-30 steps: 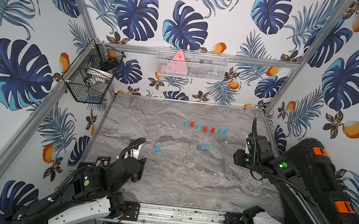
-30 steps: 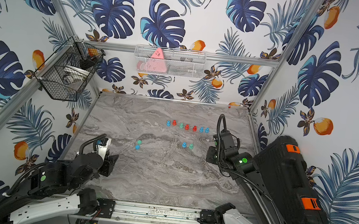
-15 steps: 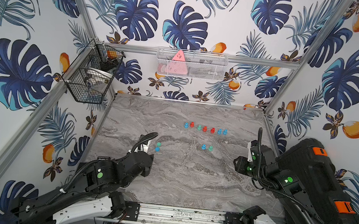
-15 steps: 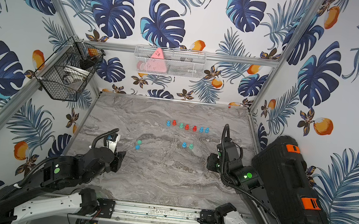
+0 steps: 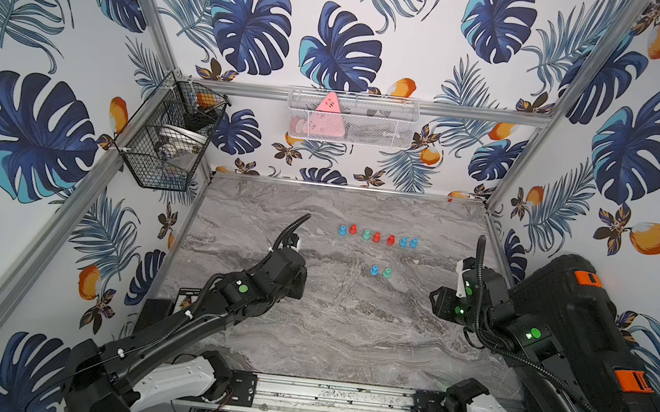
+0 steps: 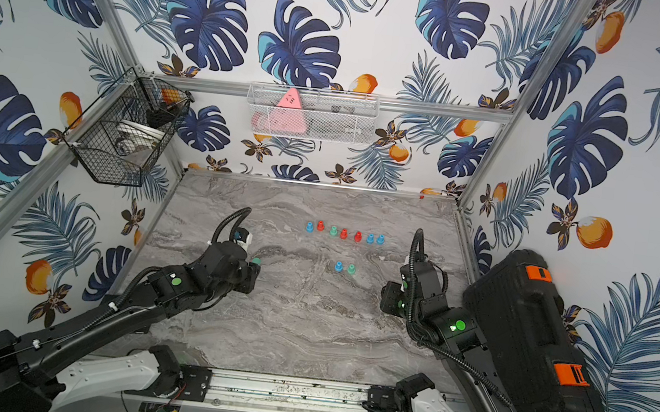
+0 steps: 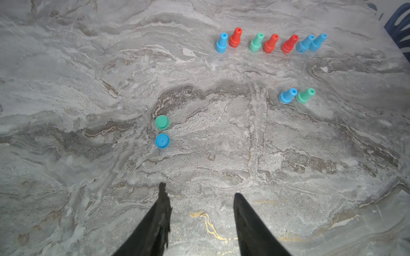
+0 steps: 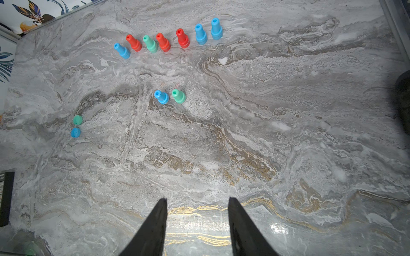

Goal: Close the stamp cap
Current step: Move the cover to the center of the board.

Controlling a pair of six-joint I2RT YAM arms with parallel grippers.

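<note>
Two loose caps, a green cap [image 7: 162,122] and a blue cap [image 7: 162,140], lie side by side on the marble table [image 5: 348,334]. In the top left view my left arm [image 5: 270,280] covers them both; in the top right view only the green cap [image 6: 256,260] peeks out. A blue stamp [image 5: 374,270] and a green stamp [image 5: 387,272] stand together mid-table. My left gripper [image 7: 199,189] is open and empty, just short of the caps. My right gripper [image 8: 198,198] is open and empty, well short of the two stamps [image 8: 169,96].
A row of several capped stamps [image 5: 376,237] in blue, red and green stands farther back. A black case [image 5: 582,338] fills the right edge. A black wire basket [image 5: 168,135] hangs on the left wall, a white mesh basket [image 5: 352,119] on the back wall.
My left arm has reached up the table and to the right, over the two caps. My right arm has drawn back a little toward the front.
</note>
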